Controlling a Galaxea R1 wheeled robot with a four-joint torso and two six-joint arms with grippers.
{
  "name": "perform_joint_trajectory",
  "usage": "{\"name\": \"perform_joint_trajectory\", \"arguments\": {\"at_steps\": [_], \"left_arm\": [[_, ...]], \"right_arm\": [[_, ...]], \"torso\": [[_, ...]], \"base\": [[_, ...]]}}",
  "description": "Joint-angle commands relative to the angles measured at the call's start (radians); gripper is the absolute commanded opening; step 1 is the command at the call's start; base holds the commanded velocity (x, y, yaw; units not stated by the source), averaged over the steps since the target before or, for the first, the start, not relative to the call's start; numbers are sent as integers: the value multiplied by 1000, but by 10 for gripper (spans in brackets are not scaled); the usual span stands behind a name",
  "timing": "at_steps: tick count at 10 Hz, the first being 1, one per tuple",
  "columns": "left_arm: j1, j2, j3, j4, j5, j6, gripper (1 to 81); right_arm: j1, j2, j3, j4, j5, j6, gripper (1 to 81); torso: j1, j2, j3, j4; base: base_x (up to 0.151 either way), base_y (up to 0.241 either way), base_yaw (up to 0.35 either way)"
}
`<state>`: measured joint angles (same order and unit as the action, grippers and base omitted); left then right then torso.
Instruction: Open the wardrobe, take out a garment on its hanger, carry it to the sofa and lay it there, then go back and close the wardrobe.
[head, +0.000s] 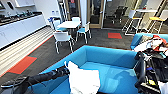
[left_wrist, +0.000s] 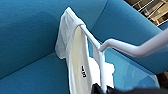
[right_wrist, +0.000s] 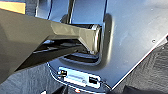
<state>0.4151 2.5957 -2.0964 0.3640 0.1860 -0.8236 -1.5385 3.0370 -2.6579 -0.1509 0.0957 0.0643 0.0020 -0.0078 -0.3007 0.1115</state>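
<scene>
left gripper (left_wrist: 101, 88): fingers seemingly pinching hanger (left_wrist: 100, 50)
garment (head: 83, 78): hanging above sofa (head: 112, 57)
risk: shirt slides off hanger if tilted

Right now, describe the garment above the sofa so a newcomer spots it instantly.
Find the big blue sofa in the foreground. Over its seat hangs the white shirt on a slim white hanger, at the tip of the left gripper. Unlike the mixed-colour clothes pile at the right, it is plain white.

White table (head: 69, 24), chairs (head: 62, 37), grey-and-orange carpet (head: 75, 42), counter (head: 17, 18)
</scene>
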Motion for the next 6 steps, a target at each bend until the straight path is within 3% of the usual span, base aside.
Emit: {"name": "perform_joint_trajectory", "arguments": {"at_steps": [1, 3, 6], "left_arm": [[-100, -72, 4, 18, -6, 8, 10], [-19, -89, -31, 21, -84, 8, 10], [86, -109, -48, 23, -109, 31, 10]], "right_arm": [[5, 12, 10, -12, -65, -4, 811], [5, 12, 10, -10, -65, -4, 811], [4, 13, 10, -12, -65, -4, 811]], "torso": [[0, 0, 0, -3], [0, 0, 0, 43], [0, 0, 0, 49]], "base": [[0, 0, 0], [0, 0, 0], [0, 0, 0]]}}
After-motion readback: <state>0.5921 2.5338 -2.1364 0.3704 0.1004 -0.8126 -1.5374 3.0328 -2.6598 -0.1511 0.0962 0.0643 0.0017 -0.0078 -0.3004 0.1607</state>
